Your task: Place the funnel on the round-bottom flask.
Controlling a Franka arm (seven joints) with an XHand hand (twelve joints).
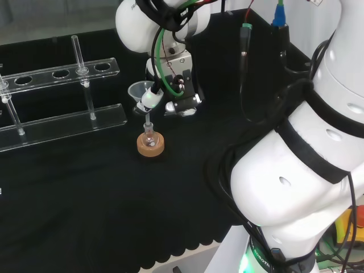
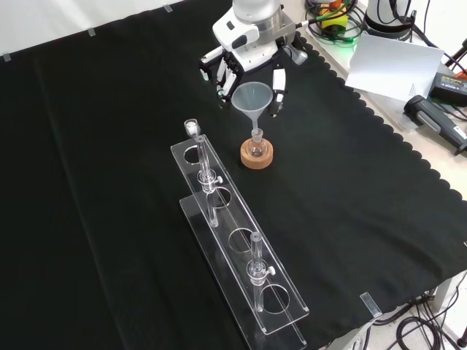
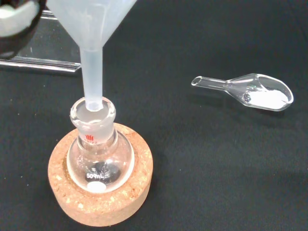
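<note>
Funnel is translucent white plastic, a smooth cone over a straight stem, long axis upright, stem pointing down into the neck of the round-bottom flask. Flask is clear glass, a small globe sitting in a coarse, speckled cork ring. In the front view the hand is just behind the funnel's cone, fingers hanging either side; whether they grip it, I cannot tell. A clear glass scoop holding white powder lies well apart on the black cloth.
</note>
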